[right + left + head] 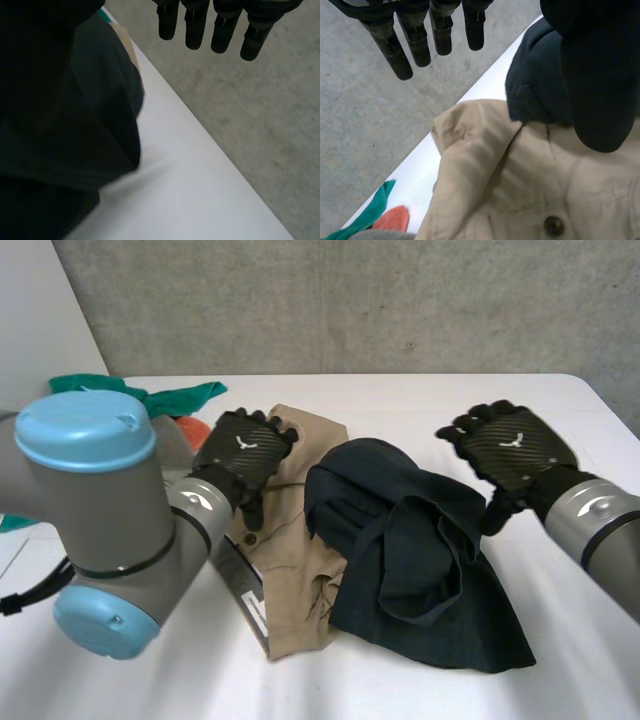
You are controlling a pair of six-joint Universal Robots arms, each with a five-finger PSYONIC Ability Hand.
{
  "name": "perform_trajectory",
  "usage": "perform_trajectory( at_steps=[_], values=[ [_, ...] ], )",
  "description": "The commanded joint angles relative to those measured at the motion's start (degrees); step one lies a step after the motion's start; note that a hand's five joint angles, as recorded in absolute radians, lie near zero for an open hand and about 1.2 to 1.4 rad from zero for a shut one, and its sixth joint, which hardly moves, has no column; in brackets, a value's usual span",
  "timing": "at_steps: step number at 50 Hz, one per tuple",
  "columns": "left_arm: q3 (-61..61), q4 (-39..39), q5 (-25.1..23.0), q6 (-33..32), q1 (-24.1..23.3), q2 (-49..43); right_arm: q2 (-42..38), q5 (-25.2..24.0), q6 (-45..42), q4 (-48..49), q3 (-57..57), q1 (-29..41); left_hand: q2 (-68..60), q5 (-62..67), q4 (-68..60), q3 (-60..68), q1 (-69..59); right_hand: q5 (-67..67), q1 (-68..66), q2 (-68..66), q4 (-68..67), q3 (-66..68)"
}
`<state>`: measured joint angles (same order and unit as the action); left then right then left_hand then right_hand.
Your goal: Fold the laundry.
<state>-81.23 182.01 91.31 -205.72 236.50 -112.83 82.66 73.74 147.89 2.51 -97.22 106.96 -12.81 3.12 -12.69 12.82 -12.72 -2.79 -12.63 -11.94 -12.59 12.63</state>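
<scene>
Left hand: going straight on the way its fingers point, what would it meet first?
Probably nothing near: the open left hand points above the tan garment, past the table edge, toward the grey wall. Its height above the garment is hard to judge.

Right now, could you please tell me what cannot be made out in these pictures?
Head view: the dark garment covers part of the beige garment, hiding its full shape.
Head view: the left arm hides most of the green cloth and orange cloth.
Head view: whether the left robot hand touches the beige garment is unclear.
</scene>
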Motion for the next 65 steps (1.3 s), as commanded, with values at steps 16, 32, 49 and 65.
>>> perform_trajectory(
  at_steps=[16, 32, 49, 65],
  values=[
    [19.0, -3.1, -9.3, -5.2, 18.3, -19.0, -6.4, -0.3, 0.2, 1.9, -0.9, 3.4, -10.0, 9.7, -10.1, 10.0, -10.1, -2.9, -3.1, -3.8, -3.1, 3.1],
    [28.8, -3.5, -12.7, -6.1, 21.5, -31.7, -10.1, 0.3, -3.8, 3.8, -1.4, 4.5, -24.3, 24.0, -24.4, 24.3, -24.4, -2.8, -2.9, -3.6, -3.0, 2.9],
    [29.6, 0.7, -8.1, -5.9, 18.8, -22.5, -11.2, 1.5, -6.6, 5.0, -1.0, 2.9, -67.2, 66.9, -67.3, 67.2, -67.3, -2.8, -2.9, -3.6, -3.0, 2.9],
    [55.8, 7.8, 5.4, -4.7, 29.5, -20.3, -11.5, 1.2, -6.7, 5.0, -0.7, 3.1, -67.2, 66.9, -67.3, 67.2, -67.3, -2.8, -2.9, -3.6, -3.0, 2.9]
  ],
)
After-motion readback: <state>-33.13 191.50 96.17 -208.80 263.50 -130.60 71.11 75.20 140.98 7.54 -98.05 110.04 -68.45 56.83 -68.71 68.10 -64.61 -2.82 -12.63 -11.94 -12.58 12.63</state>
